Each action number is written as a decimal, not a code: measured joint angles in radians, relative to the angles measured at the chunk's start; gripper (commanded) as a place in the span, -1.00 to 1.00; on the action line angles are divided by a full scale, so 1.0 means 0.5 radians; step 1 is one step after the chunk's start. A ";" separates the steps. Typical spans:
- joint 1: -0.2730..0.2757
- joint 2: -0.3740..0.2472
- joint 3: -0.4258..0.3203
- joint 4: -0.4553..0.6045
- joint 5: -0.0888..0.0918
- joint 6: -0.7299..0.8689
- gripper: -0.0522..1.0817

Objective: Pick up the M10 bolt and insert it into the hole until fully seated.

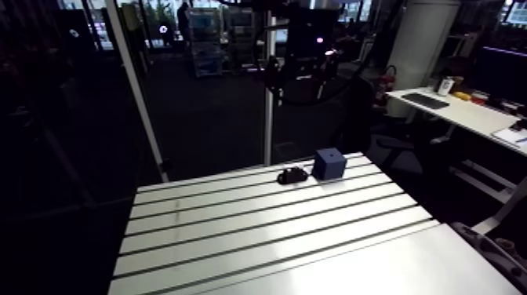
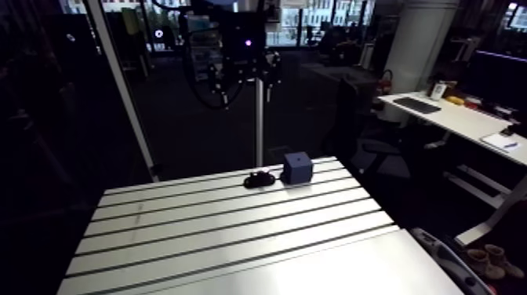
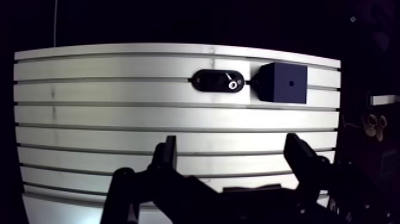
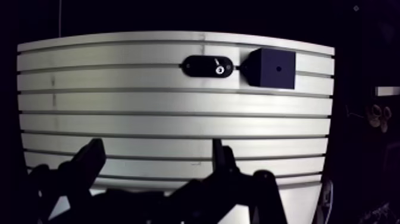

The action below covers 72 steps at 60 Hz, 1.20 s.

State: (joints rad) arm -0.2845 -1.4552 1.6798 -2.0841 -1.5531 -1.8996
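A: How is the gripper (image 3: pixel 232 142) recorded?

B: In the wrist view its fingers (image 3: pixel 303 158) are seen spread wide, with nothing held between them. It is held well above the bench (image 1: pixel 235 235), over the near half.

A: Where is the bolt (image 3: pixel 233 86) noted?

B: It is logged as a small bright ring set in a black oblong holder (image 3: pixel 211 81), at the end nearest the block (image 3: pixel 280 83). The holder lies flat near the far edge of the bench, towards the far right corner, well ahead of the fingers.

A: And the block?

B: A dark blue cube is noted just beside the holder, on the side of the right edge. Whether the two touch cannot be told. A small hole (image 3: pixel 291 83) is seen in its upper face.
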 measured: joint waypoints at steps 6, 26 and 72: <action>-0.038 0.039 0.029 -0.071 0.102 -0.011 -0.83; -0.122 0.187 0.063 -0.199 0.310 -0.006 -0.88; -0.116 0.429 0.173 -0.593 0.050 0.001 -0.17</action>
State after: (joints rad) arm -0.3427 -1.2409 1.7662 -2.3806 -1.5283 -1.8993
